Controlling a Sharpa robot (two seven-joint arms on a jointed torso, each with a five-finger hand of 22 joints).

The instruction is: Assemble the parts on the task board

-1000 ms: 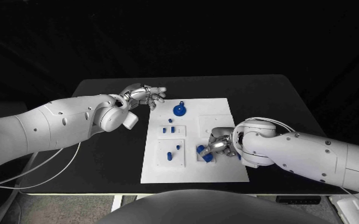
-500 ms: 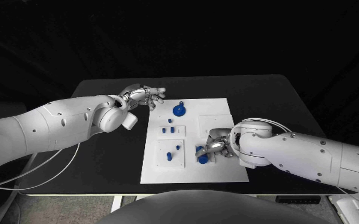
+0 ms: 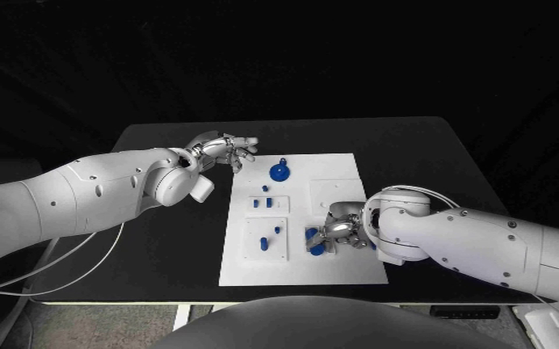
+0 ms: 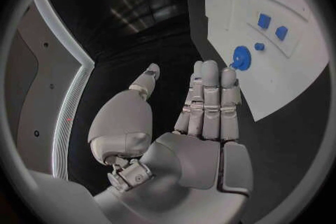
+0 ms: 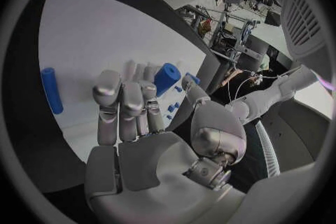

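Note:
The white task board lies in the middle of the black table. My right hand hovers over its near right part, thumb and fingers pinching a short blue cylinder. This blue piece shows just beneath the fingertips. A long blue peg lies flat on the board beside that hand. My left hand floats by the board's far left corner, fingers straight, thumb apart, holding nothing. A round blue knob sits at the far end, with small blue pegs in the left blocks.
In the left wrist view the left hand sits off the board's edge, near the round knob and two square blue parts. Black table top surrounds the board on all sides.
My right hand has shifted slightly toward the board's near edge, keeping the blue piece at its fingertips. The left hand has not moved.

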